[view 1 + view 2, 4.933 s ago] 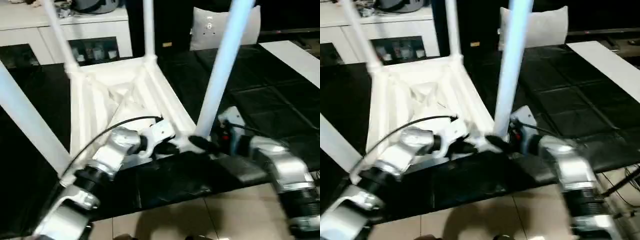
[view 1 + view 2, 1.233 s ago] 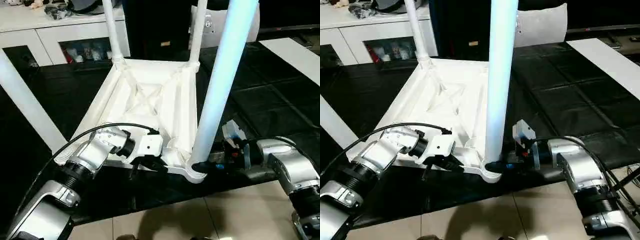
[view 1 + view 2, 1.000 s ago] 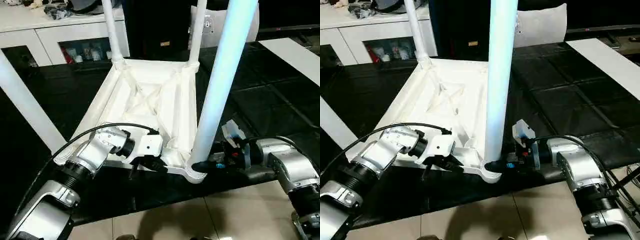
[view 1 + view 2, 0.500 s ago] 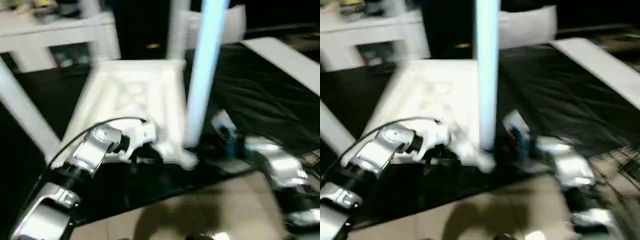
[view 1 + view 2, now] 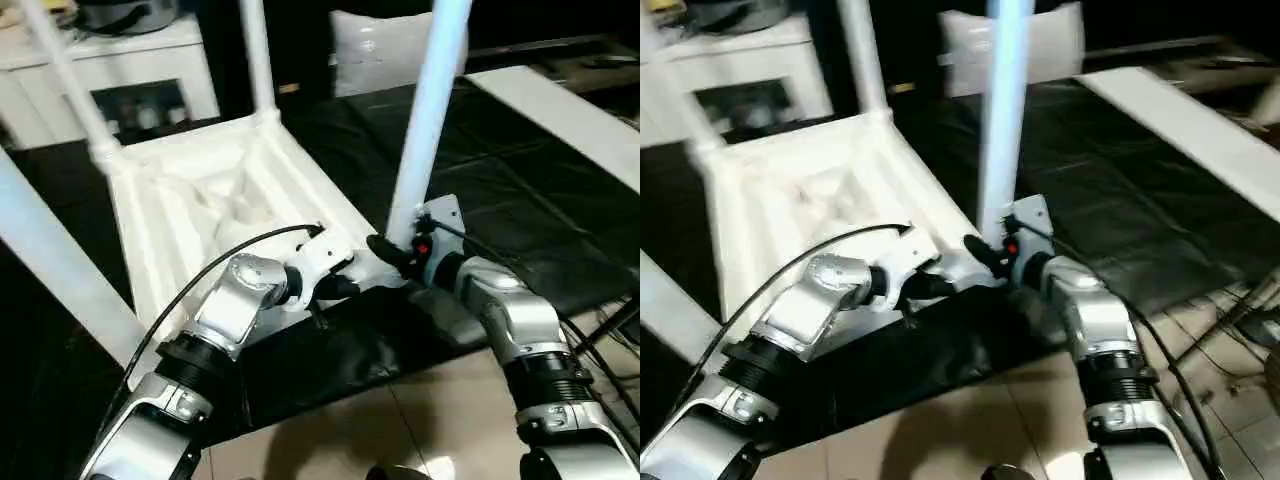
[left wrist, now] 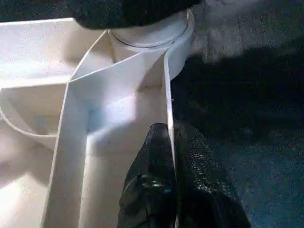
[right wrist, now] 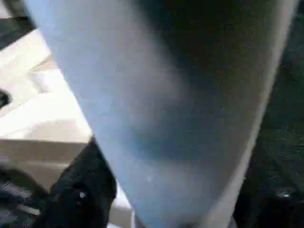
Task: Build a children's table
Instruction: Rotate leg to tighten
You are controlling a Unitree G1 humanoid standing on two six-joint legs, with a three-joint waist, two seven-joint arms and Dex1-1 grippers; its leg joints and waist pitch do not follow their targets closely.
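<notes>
Left gripper (image 6: 173,142) is clamped tight, both black fingers (image 6: 152,180) pinched on the thin rim wall of the tabletop (image 5: 190,215), w/ the wall sandwiched between them, right next to the near corner socket (image 6: 152,35). Right gripper (image 5: 385,250) sits at the foot of the near leg (image 5: 430,110), one dark finger (image 7: 83,190) on each side of the tube where it enters the socket, so jaws are spread about as wide as the leg. Can't tell if the pads really press on it or just straddle it.

Count: 1 tabletop, 4 legs in view. Near leg by the right gripper, 2 more at the far corners, a far-left leg (image 5: 60,80) and a far-right leg (image 5: 255,60), plus a 4th leg (image 5: 55,270) running diagonally along the left side, nearest the camera. 2 silver forearms, left forearm (image 5: 235,305) & right forearm (image 5: 510,320), w/ a black cable (image 5: 215,265) looping over the left one.

The kids' table is all white plastic, flipped upside down on a black mat (image 5: 520,200), legs pointing up. Underside is ribbed, w/ raised walls forming compartments and round sockets at the corners. Near leg looks bluish-white and wider going up. It's sat in front of the robot, near edge just by the mat's edge where the tan floor tiles (image 5: 420,430) start. White cabinet (image 5: 120,70) w/ dark glass doors behind it, a white cushion (image 5: 380,55) further right, and a long white board (image 5: 560,110) lying at far right.
</notes>
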